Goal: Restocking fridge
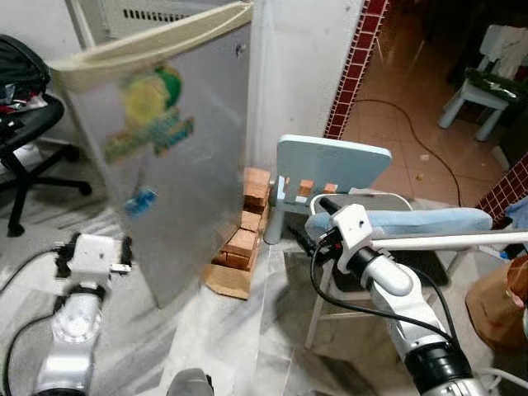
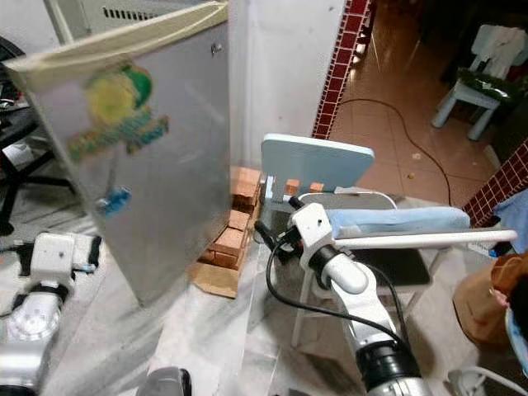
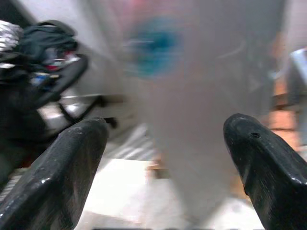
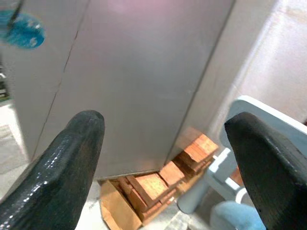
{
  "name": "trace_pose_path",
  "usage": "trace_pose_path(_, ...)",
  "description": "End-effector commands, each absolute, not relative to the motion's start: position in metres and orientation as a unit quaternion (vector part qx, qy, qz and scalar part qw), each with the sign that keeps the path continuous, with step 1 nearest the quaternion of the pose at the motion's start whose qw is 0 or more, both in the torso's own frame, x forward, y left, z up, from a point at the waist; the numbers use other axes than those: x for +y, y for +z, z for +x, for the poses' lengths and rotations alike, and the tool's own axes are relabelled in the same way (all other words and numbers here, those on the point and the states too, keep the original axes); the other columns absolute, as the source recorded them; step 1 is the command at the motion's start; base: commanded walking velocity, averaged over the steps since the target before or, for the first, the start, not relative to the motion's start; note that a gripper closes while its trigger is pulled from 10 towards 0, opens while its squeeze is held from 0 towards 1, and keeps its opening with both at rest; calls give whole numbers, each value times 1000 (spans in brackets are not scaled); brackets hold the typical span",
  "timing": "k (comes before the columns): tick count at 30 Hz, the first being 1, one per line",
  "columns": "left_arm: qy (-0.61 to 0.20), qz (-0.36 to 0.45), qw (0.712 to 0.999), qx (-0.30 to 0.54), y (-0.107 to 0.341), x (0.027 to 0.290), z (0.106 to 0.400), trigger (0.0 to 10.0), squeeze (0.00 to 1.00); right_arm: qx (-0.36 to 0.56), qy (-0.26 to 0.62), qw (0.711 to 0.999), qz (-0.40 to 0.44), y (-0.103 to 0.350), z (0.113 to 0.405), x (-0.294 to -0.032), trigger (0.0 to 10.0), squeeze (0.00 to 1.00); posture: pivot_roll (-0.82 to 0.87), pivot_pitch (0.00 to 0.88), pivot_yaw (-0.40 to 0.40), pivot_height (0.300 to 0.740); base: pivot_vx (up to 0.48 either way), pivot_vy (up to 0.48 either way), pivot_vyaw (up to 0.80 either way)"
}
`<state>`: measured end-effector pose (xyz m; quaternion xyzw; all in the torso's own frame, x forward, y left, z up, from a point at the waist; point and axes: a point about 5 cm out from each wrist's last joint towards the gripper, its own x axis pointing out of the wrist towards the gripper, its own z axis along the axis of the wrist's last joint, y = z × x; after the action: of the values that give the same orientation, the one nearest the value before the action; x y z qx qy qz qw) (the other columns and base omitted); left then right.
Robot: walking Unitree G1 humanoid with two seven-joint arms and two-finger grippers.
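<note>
The fridge door point(image 1: 177, 157) stands at about ten to eleven o'clock from us, swung partly out, a grey slab with a cream top edge and faded stickers on its face. We judge it stiff, fairly heavy and smooth enough to slip under the fingers, so it is better pushed or pulled by its free edge than pinched on the flat face.

Our left gripper point(image 3: 165, 167) hangs low at nine o'clock, just short of the door's lower part, fingers apart and holding nothing. Our right gripper point(image 4: 163, 163) is held out at one o'clock beside a pale blue small chair point(image 1: 330, 165), also spread wide and empty.

The head views show the door's full height and the office chair point(image 1: 25, 124) off at ten o'clock. The right wrist view gives what they partly hide: the stack of bricks point(image 4: 158, 184) at the foot of the door beside the chair. The left wrist view is blurred, but shows the office chair, the door's face with a blue sticker point(image 3: 156, 45) and some bricks.
</note>
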<state>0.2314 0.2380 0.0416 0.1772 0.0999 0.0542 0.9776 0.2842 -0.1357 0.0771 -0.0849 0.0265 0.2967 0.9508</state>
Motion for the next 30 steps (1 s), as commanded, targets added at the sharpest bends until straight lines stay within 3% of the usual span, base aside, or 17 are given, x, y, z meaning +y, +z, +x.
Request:
trace_pose_path(1,25,176,982,62,54,221,238,10000,0,22,299,949,-94,80,287,-136,10000,0,71,12,-76,740,0,0,0)
trace_pose_path(5,-7,163,986,45,55,196,240,10000,0,17,296,950,-96,80,287,-135,10000,0,65,8,-77,740,0,0,0)
trace_pose_path(13,-37,138,989,30,62,176,251,10000,0,15,235,970,-55,74,281,-141,10000,0,53,0,-79,740,0,0,0)
trace_pose_path(30,-63,117,991,30,63,162,259,10000,0,34,144,988,-34,59,275,-145,10000,0,38,0,-68,740,0,457,0)
